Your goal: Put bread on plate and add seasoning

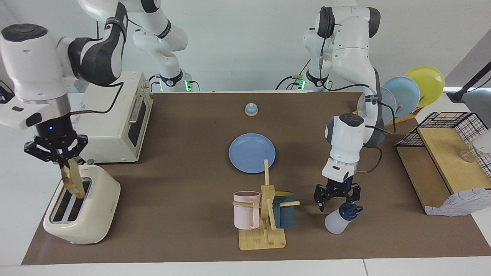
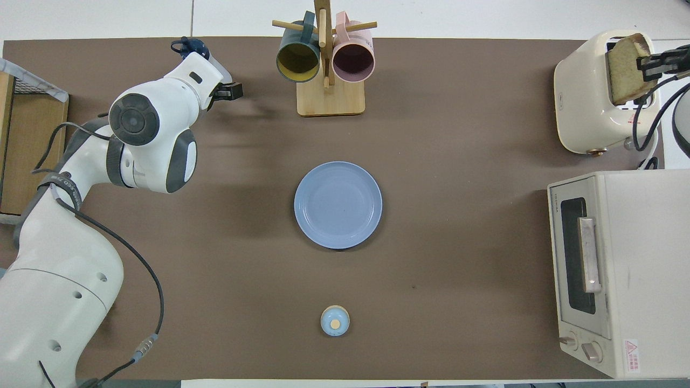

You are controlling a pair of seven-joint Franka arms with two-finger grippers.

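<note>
Bread is gripped at its top edge by the right gripper, whose fingers are pinched shut on it. The slice is tilted and is lifted clear out of the white toaster, with its bottom corner above the slots. The toaster is found at the right arm's end of the table, farther from the robots than the toaster oven.

Nearest the robots, a small blue bell is set on the brown mat. Farther out, in the middle of the mat, the blue plate is laid flat with nothing on it.

Farther still, a wooden mug stand is seen with a pink mug and a dark teal mug hung on it. Beside it, toward the left arm's end, the seasoning bottle is stood upright. The left gripper is held wide open beside the bottle, on the robots' side, with its fingers lower than the dark blue cap. Whether the bottle is touched cannot be told.
</note>
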